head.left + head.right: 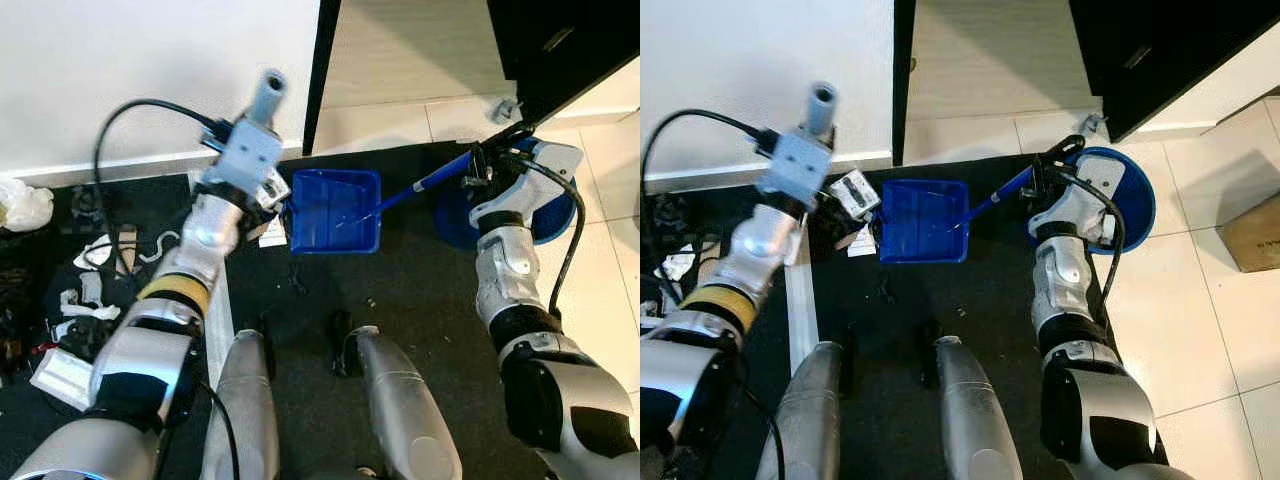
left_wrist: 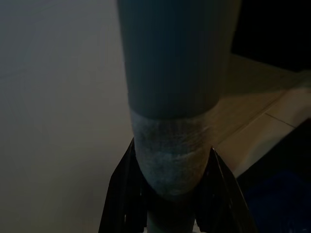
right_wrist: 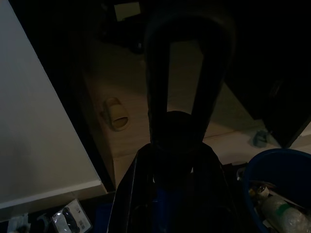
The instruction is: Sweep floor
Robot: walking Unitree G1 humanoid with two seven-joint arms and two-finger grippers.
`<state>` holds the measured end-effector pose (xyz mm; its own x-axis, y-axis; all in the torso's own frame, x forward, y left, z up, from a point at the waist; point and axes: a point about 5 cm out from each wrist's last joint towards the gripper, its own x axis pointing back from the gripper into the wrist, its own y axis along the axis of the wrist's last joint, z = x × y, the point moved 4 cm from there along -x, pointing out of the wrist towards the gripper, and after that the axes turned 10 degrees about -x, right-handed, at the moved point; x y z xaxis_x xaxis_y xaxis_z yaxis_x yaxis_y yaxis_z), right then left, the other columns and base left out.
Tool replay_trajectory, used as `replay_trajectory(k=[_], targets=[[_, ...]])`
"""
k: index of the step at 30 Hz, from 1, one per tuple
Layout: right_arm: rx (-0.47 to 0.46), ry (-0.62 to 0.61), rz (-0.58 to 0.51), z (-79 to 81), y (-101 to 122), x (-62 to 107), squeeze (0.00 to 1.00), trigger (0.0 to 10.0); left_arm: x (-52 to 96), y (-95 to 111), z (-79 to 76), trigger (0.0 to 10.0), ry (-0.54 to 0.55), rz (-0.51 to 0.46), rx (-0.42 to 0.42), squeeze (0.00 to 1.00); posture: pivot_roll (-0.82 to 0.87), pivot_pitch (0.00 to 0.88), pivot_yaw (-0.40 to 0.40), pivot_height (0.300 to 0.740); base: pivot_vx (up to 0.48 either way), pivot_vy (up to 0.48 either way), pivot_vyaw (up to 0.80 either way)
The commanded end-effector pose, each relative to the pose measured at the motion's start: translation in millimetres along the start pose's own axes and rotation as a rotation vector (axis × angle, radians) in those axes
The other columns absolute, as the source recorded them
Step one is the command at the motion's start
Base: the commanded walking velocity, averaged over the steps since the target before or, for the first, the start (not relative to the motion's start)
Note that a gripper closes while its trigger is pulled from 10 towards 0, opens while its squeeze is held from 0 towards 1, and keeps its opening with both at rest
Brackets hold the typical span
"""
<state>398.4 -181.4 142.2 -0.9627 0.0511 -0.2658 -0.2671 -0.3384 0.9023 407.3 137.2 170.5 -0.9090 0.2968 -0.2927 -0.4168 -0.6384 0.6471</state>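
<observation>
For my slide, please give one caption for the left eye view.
Right gripper holds the blue dustpan by its handle; left gripper grips the grey broom handle.

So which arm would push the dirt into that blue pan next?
Probably the left. Its hand grips the grey broom handle beside the dustpan, while the right hand is busy holding the pan's blue handle.

Glossy plastic dustpan (image 1: pixel 335 212); matt rug (image 1: pixel 420 300)

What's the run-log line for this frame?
task: sweep floor | left gripper: shut on grey broom handle | right gripper: shut on blue dustpan handle | blue dustpan: on dark mat | blue bin: beside right arm
</observation>
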Motion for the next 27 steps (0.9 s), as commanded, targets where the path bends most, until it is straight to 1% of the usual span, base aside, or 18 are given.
replay_trajectory(k=[1,2,3,4,6,7,10,11,12,14,15,16,18,21,22,25,26,27], targets=[[0.002,-0.045,0.141,-13.3,-35,22.9,0.0,10.0,0.3,4,-16.0,10.0,-0.029,-0.005,0.006,0.0,-0.03,0.475,-0.13,0.74,0.0,0.0,0.0],[0.002,-0.045,0.141,-13.3,-35,22.9,0.0,10.0,0.3,4,-16.0,10.0,-0.029,-0.005,0.006,0.0,-0.03,0.475,-0.13,0.74,0.0,0.0,0.0],[0.002,-0.047,0.143,-13.1,-35,23.0,0.0,10.0,-2.6,7,-21.8,10.0,-0.034,0.006,0.036,0.0,-0.03,0.478,-0.13,0.74,0.0,0.0,0.0],[0.002,-0.047,0.143,-13.1,-35,23.0,0.0,10.0,-2.6,7,-21.8,10.0,-0.034,0.006,0.036,0.0,-0.03,0.478,-0.13,0.74,0.0,0.0,0.0],[0.0,-0.052,0.147,-12.7,-36,22.9,0.0,10.0,-8.3,13,-27.3,10.0,-0.021,0.017,0.092,0.0,-0.03,0.48,-0.13,0.74,0.0,0.0,0.0],[-0.002,-0.056,0.149,-12.0,-36,22.4,0.0,10.0,-16.6,25,-29.7,10.0,0.01,0.006,0.149,0.0,-0.02,0.48,-0.13,0.74,0.0,0.0,0.0],[-0.002,-0.063,0.148,-11.7,-36,21.7,0.0,10.0,-28.2,43,-29.6,10.0,0.059,-0.021,0.236,0.0,-0.02,0.475,-0.132,0.74,0.0,0.0,0.0],[-0.002,-0.063,0.148,-11.7,-36,21.7,0.0,10.0,-28.2,43,-29.6,10.0,0.059,-0.021,0.236,0.0,-0.02,0.475,-0.132,0.74,0.0,0.0,0.0],[-0.002,-0.066,0.146,-11.4,-36,21.4,0.0,10.0,-34.8,56,-28.8,10.0,0.089,-0.045,0.286,0.0,-0.02,0.473,-0.131,0.74,0.0,0.0,0.0],[-0.002,-0.068,0.144,-11.0,-35,21.2,0.0,10.0,-39.2,65,-28.0,10.0,0.107,-0.065,0.317,0.0,-0.02,0.472,-0.131,0.74,0.0,0.0,0.0],[-0.002,-0.068,0.143,-10.9,-35,21.2,0.0,10.0,-42.6,71,-25.7,10.0,0.128,-0.075,0.345,0.0,-0.02,0.473,-0.131,0.74,0.0,0.0,0.0],[-0.002,-0.068,0.143,-10.9,-35,21.2,0.0,10.0,-42.6,71,-25.7,10.0,0.128,-0.075,0.345,0.0,-0.02,0.473,-0.131,0.74,0.0,0.0,0.0],[-0.003,-0.069,0.141,-10.7,-35,21.4,0.0,10.0,-49.8,84,-18.8,10.0,0.176,-0.102,0.399,0.0,-0.02,0.471,-0.129,0.74,0.0,0.0,0.0],[-0.004,-0.071,0.137,-11.2,-35,22.0,0.0,10.0,-58.0,102,-4.8,10.0,0.241,-0.158,0.446,0.0,-0.02,0.47,-0.129,0.74,0.0,0.0,0.0],[-0.004,-0.072,0.137,-11.4,-35,22.1,0.0,10.0,-59.3,104,-1.5,10.0,0.253,-0.167,0.455,0.0,-0.02,0.469,-0.129,0.74,0.0,0.0,0.0],[-0.005,-0.074,0.138,-12.4,-35,22.0,0.0,10.0,-64.2,115,15.0,10.0,0.297,-0.218,0.482,0.0,-0.01,0.467,-0.129,0.74,0.0,0.0,0.0],[-0.005,-0.074,0.138,-12.4,-35,22.0,0.0,10.0,-64.2,115,15.0,10.0,0.297,-0.218,0.482,0.0,-0.01,0.467,-0.129,0.74,0.0,0.0,0.0],[-0.005,-0.074,0.139,-12.6,-35,22.0,0.0,10.0,-65.6,118,20.6,10.0,0.309,-0.234,0.487,0.0,-0.01,0.466,-0.128,0.74,0.0,0.0,0.0]])
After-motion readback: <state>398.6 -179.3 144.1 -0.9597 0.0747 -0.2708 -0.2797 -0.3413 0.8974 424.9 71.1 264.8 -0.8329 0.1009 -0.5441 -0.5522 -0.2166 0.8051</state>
